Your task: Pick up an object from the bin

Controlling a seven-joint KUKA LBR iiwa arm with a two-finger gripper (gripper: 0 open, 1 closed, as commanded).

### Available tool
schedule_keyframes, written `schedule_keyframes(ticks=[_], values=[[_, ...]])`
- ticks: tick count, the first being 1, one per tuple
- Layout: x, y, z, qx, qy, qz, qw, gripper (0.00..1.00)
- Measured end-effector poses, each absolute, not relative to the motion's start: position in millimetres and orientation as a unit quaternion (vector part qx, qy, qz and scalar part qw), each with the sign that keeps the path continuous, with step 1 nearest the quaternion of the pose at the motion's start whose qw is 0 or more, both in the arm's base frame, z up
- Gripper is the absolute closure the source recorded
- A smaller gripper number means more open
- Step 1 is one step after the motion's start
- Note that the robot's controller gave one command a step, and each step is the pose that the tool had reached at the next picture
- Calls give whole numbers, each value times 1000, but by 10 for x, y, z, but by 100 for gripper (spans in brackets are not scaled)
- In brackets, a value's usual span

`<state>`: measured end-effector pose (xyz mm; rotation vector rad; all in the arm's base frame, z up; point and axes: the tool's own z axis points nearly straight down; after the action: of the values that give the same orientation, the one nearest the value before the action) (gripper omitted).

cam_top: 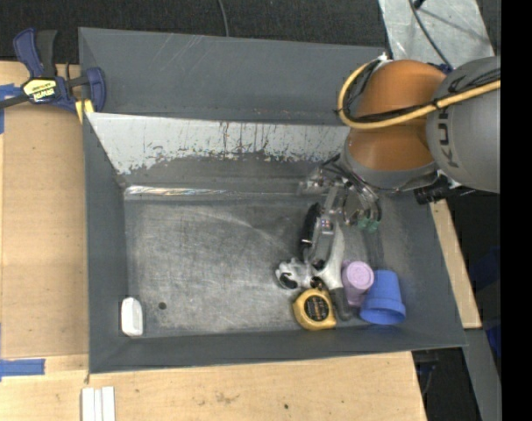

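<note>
My gripper point(322, 235) reaches down into the right half of the bin, below the arm's orange cover. Its tip is just above a small black-and-white thing point(289, 275) on the bin floor. A yellow tape measure point(315, 310) lies just in front of that, near the bin's front wall. To the right of the gripper's tip stands a purple round-topped thing point(358, 276), with a blue cup point(385, 299) on its side touching it.
A small white block point(131, 317) lies alone in the front left corner. The left and middle floor is bare grey metal. The arm and its orange cover hang over the bin's back right corner.
</note>
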<state>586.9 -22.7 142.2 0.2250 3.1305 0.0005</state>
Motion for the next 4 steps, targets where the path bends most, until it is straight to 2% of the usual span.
schedule_keyframes(ticks=[1,2,3,4], values=[[5574,-490,1214,101,995,1,5,0],[5492,-646,1072,112,994,-1,0,0],[5665,-568,798,73,997,6,-1,100],[5665,-568,798,73,997,6,-1,100]])
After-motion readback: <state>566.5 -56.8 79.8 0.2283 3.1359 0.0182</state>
